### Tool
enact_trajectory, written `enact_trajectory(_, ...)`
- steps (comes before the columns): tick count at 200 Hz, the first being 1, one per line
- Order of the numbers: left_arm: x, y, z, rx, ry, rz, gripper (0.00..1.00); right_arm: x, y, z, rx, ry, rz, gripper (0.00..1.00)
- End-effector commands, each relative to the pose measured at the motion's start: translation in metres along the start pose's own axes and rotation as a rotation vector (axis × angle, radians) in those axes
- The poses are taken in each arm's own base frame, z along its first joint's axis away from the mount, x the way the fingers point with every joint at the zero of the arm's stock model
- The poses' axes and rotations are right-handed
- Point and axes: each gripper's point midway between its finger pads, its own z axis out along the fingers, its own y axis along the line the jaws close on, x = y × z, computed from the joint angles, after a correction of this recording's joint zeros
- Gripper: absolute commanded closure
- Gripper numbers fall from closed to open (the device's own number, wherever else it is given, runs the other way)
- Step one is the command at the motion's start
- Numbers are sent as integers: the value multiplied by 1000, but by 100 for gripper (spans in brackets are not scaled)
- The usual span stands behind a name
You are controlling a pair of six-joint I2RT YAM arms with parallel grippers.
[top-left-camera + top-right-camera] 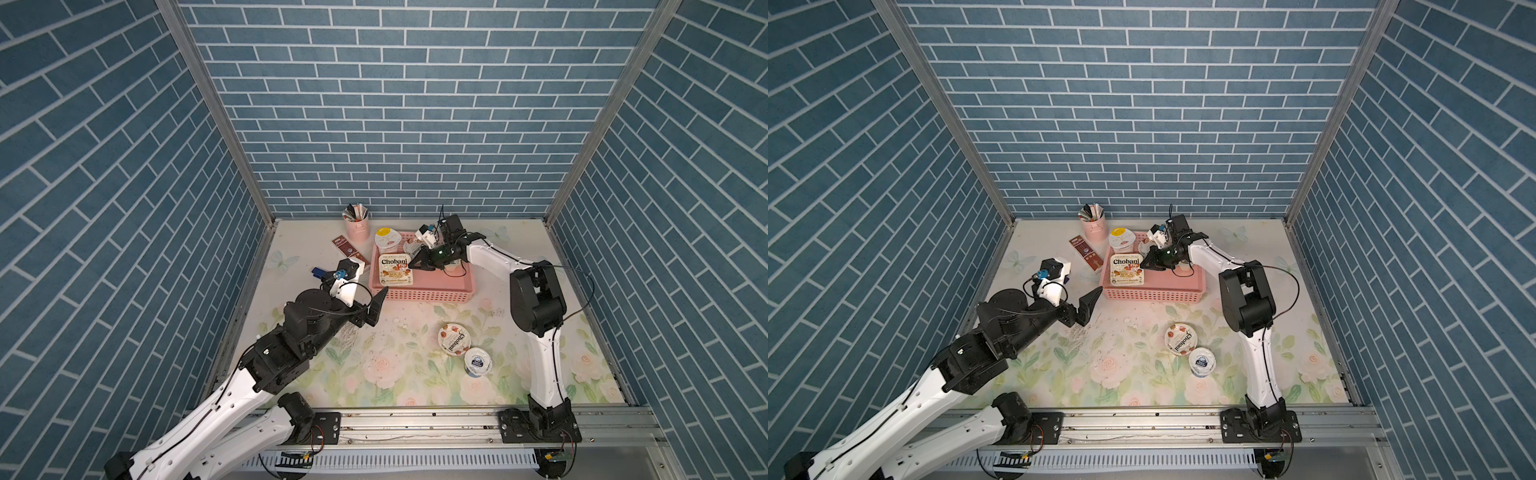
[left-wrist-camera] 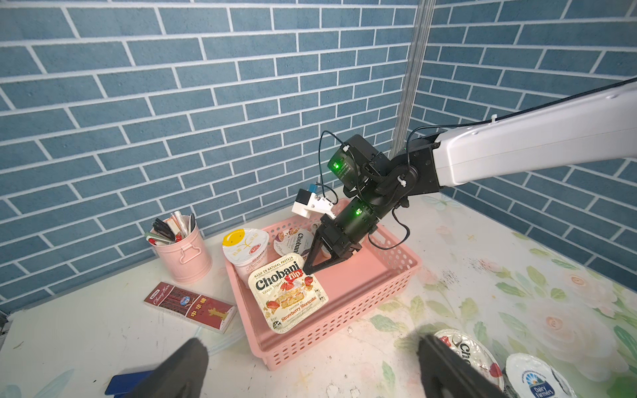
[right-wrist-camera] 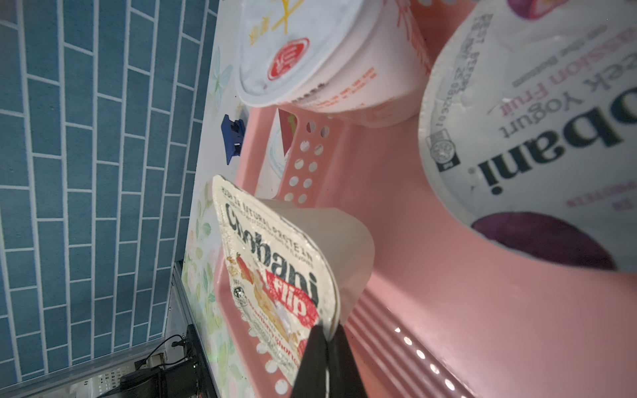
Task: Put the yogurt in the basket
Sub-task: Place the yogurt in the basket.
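Basket (image 2: 331, 329): glossy perforated pink plastic. Flip cup (image 2: 287, 298): crinkled foil lid, matt plastic wall. Pen holder (image 2: 186, 256): smooth painted metal.

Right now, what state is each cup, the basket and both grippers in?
Basket: holds four visible cups.
Flip cup: in the basket, lid up.
Yellow-topped cup: upright in the basket.
Passion fruit Chobani cup: in the basket.
Round Chobani cup: on the table, outside.
Blue-white cup: on the table, outside.
Right gripper: shut on the Flip cup's lid rim.
Left gripper: open, empty.
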Motion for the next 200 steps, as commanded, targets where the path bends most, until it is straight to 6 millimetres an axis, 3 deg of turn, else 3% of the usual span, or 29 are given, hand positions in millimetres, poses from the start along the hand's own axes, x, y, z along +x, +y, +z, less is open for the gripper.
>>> enact_trajectory(1,3,1,-3,-5,8,12,0,6,-9,7,0,25,48,100)
enact_trajectory(200,7,2,-5,-7,15,13,0,18,-33,26,44,46,196,100)
